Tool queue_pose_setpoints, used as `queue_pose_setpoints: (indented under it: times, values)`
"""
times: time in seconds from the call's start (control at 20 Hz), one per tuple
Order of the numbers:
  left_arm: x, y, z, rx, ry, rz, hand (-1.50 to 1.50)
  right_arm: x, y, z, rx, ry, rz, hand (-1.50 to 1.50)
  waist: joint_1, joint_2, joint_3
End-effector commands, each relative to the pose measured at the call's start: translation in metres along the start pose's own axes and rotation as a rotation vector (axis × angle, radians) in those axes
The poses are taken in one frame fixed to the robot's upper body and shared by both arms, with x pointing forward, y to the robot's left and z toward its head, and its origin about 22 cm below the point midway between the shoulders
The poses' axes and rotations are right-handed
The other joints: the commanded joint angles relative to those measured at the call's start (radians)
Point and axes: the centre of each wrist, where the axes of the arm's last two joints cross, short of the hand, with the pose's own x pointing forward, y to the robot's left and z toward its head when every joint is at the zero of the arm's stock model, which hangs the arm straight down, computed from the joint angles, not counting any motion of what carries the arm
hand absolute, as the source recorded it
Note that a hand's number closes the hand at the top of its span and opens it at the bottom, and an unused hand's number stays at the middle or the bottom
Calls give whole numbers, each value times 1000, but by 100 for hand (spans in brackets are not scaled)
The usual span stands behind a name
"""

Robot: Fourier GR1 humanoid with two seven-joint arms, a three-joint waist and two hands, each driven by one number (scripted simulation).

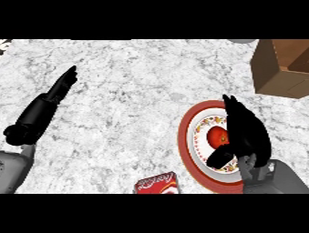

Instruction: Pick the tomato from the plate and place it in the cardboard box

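**Right hand over the tomato, fingers straight**

The right hand (245, 132) hangs above the plate (187, 136), fingers stretched out and pressed together, pointing away up the counter (130, 91), thumb (218, 158) angled down by the tomato (217, 136). Nothing is gripped; whether the thumb touches the tomato cannot be told from here. The tomato sits in the middle of the plate, its right side hidden under the black palm. The plate has a red rim and a patterned band, its right half covered by the hand and forearm. At the lower edge lies a red packet (158, 184) with white script, cut off and unreadable. The box (285, 68) stands at the top right, well apart from the plate, cropped by the frame. Over on the left, the left hand (61, 84) rests open, fingers straight, holding nothing.
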Motion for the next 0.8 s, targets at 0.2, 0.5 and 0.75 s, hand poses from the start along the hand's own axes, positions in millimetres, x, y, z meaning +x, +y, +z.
queue_pose_setpoints:
  times: [0.2, 0.5, 0.75]
  values:
    - [2, -1, 10, -1, -17, -11, 0, 4, 18, -6, 37, 155, 28, -150, -1, -1, 1]
    - [3, -3, 7, -5, 3, -7, 0, 2, 18, -10, 50, 137, -4, -150, -3, 0, 1]
    - [-5, 0, 2, 28, 2, -4, 0, -5, 34, -31, 32, 192, 22, -150, -3, 2, 1]
